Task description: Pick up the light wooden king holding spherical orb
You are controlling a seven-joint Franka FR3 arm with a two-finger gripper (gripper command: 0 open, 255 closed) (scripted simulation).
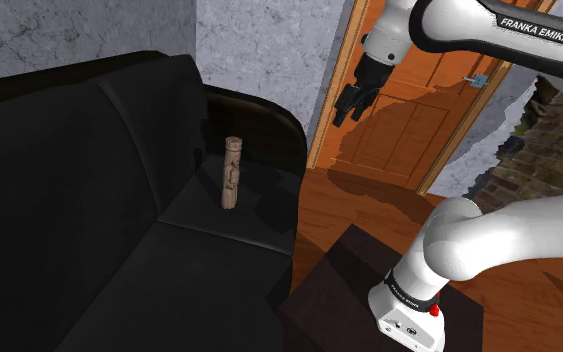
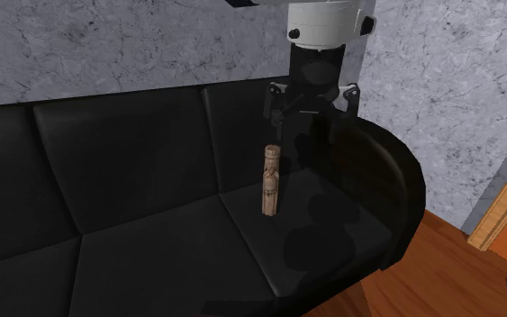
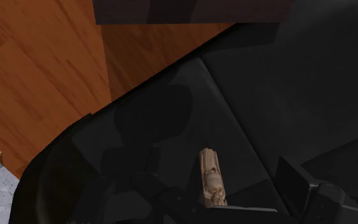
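Observation:
A light wooden king figure [image 1: 232,172] stands upright on the seat cushion of a black sofa [image 1: 89,220], close to its armrest. In the second exterior view the king [image 2: 271,180] stands near the seat's right end. My black gripper [image 1: 346,115] hangs in the air well above the king and off to the shoulder view's right, on the armrest's inner side. Its fingers stand apart with nothing between them. In the wrist view the king [image 3: 210,184] lies far below, between the two dark fingers [image 3: 317,194].
The sofa's rounded armrest [image 1: 269,125] rises just beside the king. Past it lie a wooden floor [image 1: 354,205] and an orange door [image 1: 419,110]. My dark stand [image 1: 339,290] sits at the sofa's front corner. A grey marbled wall [image 2: 107,45] backs the sofa.

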